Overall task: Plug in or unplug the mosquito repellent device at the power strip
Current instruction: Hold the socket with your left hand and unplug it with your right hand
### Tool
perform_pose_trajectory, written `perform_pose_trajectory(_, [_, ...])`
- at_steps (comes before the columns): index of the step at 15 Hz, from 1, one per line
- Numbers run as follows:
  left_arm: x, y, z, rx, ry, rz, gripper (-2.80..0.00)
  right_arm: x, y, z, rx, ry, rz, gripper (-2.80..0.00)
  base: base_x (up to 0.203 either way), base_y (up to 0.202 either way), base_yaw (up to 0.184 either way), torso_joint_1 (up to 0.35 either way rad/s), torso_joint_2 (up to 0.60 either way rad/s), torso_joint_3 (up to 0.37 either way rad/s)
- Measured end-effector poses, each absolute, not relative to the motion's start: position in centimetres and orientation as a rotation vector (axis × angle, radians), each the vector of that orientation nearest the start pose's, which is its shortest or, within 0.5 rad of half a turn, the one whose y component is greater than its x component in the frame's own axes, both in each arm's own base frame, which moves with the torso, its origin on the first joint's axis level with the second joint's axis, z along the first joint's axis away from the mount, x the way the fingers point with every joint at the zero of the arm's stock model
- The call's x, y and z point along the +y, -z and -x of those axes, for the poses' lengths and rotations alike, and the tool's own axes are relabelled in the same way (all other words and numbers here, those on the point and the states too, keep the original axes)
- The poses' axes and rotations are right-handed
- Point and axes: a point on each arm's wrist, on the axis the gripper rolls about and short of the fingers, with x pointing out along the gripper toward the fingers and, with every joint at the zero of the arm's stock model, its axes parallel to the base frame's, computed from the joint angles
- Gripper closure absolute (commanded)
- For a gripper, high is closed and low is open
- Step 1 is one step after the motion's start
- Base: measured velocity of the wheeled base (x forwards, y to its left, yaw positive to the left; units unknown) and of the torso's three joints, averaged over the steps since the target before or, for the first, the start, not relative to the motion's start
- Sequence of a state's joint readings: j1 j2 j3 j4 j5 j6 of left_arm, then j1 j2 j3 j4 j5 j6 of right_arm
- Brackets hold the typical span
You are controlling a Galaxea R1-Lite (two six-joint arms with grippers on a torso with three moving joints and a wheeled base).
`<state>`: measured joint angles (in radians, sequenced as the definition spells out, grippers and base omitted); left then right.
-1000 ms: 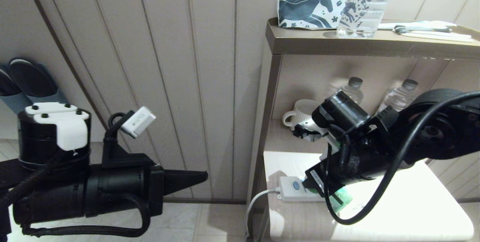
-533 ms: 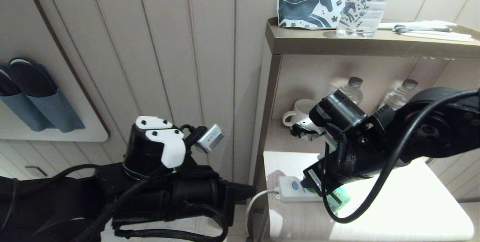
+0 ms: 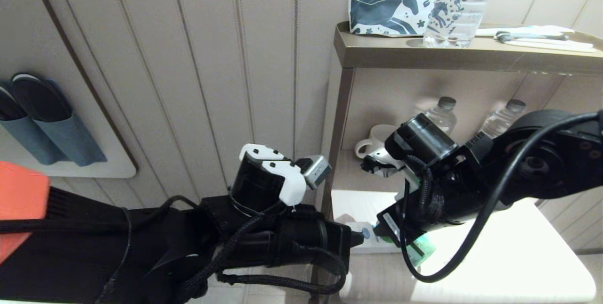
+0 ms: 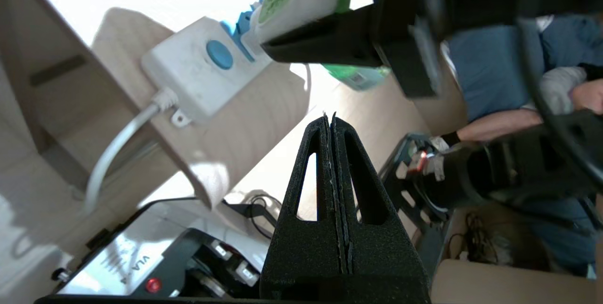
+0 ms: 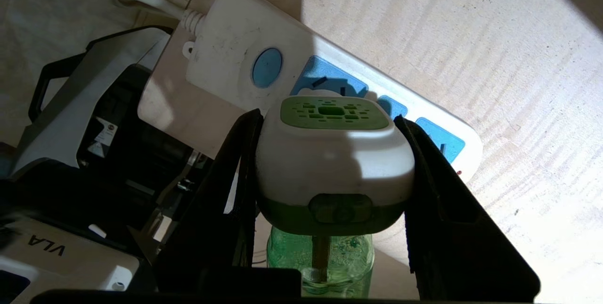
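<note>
sunlit wooden shelf bears power strip; right hand clamps mosquito repellent device.

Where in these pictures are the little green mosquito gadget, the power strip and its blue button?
mosquito repellent device (image 5: 332,153), right wrist view, on its white body between the right fingers.
power strip (image 5: 221,66), right wrist view, on its bare white end near the cord.
blue button (image 4: 219,54), left wrist view, on the button's face.

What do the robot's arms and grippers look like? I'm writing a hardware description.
Both arms are matte black with braided black cables. The left gripper has triangular black fingers with slot cutouts and a white cap behind it. The right gripper has flat black fingers; a smooth black cable loops beneath.
</note>
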<state>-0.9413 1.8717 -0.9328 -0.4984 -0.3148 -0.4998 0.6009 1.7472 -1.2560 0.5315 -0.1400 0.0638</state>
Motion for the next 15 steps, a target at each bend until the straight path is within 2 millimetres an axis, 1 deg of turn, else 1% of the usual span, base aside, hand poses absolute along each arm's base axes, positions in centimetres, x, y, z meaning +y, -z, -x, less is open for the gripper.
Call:
perform_pose_trajectory(3, [-29.5, -13.6, -20.4, 0.759, 1.084, 0.275, 0.00, 16.4, -19.2, -24.5, 0.971, -0.388, 0.315, 0.00, 0.000, 0.000, 0.000, 0.000, 0.00, 0.000])
perform_pose_trajectory(6, [-30.5, -12.2, -20.6, 0.788, 1.078, 0.254, 0.00, 16.4, -19.3, -24.5, 0.970, -0.388, 0.315, 0.00, 0.000, 0.000, 0.000, 0.000, 0.00, 0.000])
perform_pose_trajectory(11, [-31.9, -10.8, -21.7, 0.800, 1.060, 0.250, 0.00, 16.1, -19.6, -24.3, 0.961, -0.385, 0.311, 0.00, 0.000, 0.000, 0.000, 0.000, 0.00, 0.000])
perform_pose_trajectory(13, [-32.3, -10.4, -22.3, 0.800, 1.050, 0.253, 0.00, 16.0, -19.6, -24.2, 0.961, -0.385, 0.312, 0.00, 0.000, 0.000, 0.000, 0.000, 0.00, 0.000])
perform_pose_trajectory(15, [-32.2, -9.9, -23.3, 0.799, 1.028, 0.257, 0.00, 16.0, -19.5, -24.1, 0.965, -0.386, 0.315, 0.00, 0.000, 0.000, 0.000, 0.000, 0.00, 0.000])
